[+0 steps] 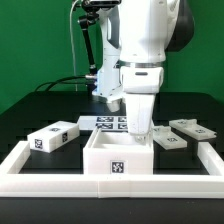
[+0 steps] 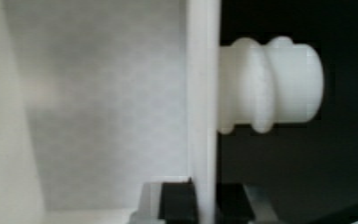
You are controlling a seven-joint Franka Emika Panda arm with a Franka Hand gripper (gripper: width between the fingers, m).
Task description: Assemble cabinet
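Note:
The white cabinet body (image 1: 112, 160) stands as an open box at the front middle, with a marker tag on its front face. My gripper (image 1: 138, 132) reaches straight down onto the body's back wall, near its right end. In the wrist view my gripper (image 2: 206, 203) has a dark finger (image 2: 174, 203) on each side of that thin upright wall (image 2: 202, 100), shut on it. A ribbed white knob (image 2: 275, 85) sticks out from the wall's outer face. The box's pale inside (image 2: 87, 110) lies on the other side.
A tagged white block (image 1: 52, 137) lies on the exterior view's left. Two flat tagged panels (image 1: 192, 128) (image 1: 168, 142) lie on the right. The marker board (image 1: 103, 122) lies behind the body. A low white border frame (image 1: 20, 162) rings the front of the black table.

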